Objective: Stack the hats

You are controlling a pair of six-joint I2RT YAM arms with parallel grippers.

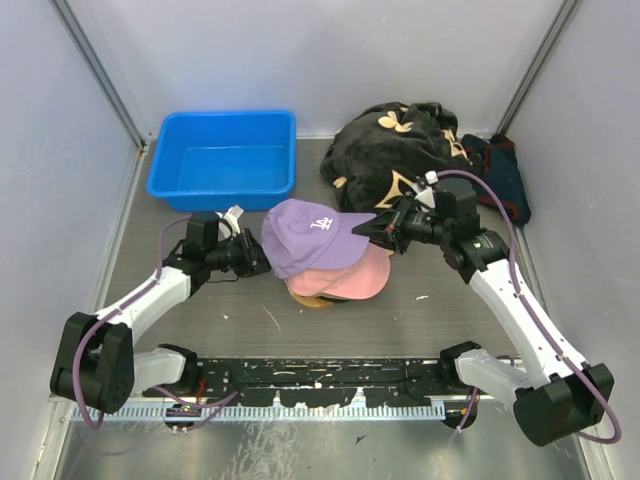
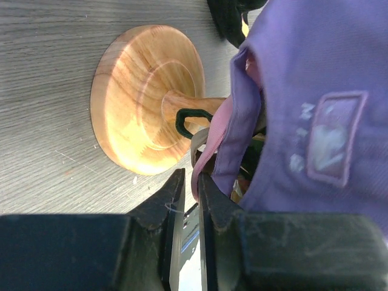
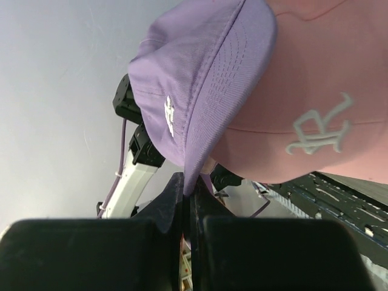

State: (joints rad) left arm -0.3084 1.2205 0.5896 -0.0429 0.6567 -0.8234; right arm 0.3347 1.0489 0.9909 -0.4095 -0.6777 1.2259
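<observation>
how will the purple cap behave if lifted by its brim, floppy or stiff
The purple cap has a brim that looks fairly stiff: it shows a smooth stitched curve where the right gripper pinches its edge. The crown looks soft, draped over the pink cap, so it will likely sag. Probably light, being thin cloth.

Bright, even light from above leaves only soft shadows on the desk (image 1: 420,320) beside the lavender cap (image 1: 305,235). In the left wrist view that cap is blurred near the lens, the wooden stand (image 2: 139,103) sharp. Both wrist views' jaws are dark, unfocused.
</observation>
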